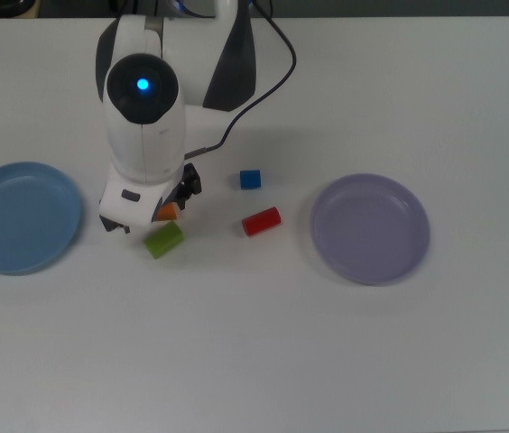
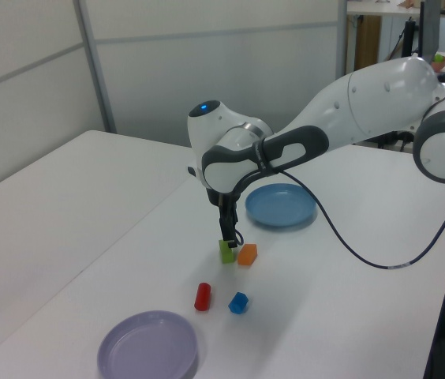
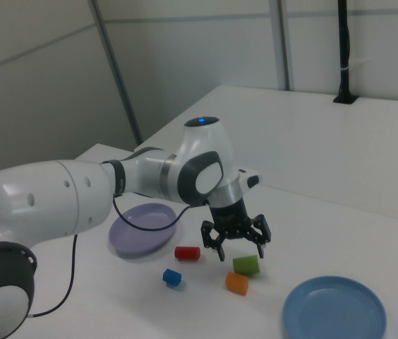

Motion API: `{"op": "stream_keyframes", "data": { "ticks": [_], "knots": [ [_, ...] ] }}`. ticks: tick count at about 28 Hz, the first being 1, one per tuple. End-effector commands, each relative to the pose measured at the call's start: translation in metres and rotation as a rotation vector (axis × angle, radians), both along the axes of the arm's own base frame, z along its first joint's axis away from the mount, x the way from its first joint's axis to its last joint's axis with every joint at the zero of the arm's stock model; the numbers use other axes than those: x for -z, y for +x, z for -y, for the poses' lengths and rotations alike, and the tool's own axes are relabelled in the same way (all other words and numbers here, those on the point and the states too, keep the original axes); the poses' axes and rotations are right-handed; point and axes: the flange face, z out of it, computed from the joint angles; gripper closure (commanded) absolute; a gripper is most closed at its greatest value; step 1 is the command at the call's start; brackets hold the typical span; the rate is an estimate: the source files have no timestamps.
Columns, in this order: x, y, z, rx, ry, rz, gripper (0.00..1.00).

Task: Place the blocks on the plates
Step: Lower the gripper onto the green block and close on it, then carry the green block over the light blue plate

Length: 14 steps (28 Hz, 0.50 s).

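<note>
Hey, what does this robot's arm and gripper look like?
The arm is glossy white with rounded shells and dark grey joint bands. A blue light glows on its wrist. A black cable loops alongside. The gripper is black, with two slim jaws.

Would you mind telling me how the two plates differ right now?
The blue plate lies at the top view's left, the purple plate at the top view's right. The green block and the pincer are nearer the blue plate; the red block is nearer the purple one. Both are round, shallow and hold no block.
</note>
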Motion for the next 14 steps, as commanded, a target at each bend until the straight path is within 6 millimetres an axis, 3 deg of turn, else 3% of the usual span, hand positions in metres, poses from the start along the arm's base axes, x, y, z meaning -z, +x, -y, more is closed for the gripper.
{"op": "stream_keyframes", "data": {
  "ticks": [1,12,13,14],
  "knots": [
    [0.017,0.004,0.004,-0.04,-0.017,0.014,0.0],
    [0.048,0.007,-0.005,-0.03,-0.024,0.002,0.0],
    [0.048,0.008,-0.005,-0.03,-0.024,0.005,0.01],
    [0.049,0.009,-0.005,-0.031,-0.024,0.011,0.1]
  ]
}}
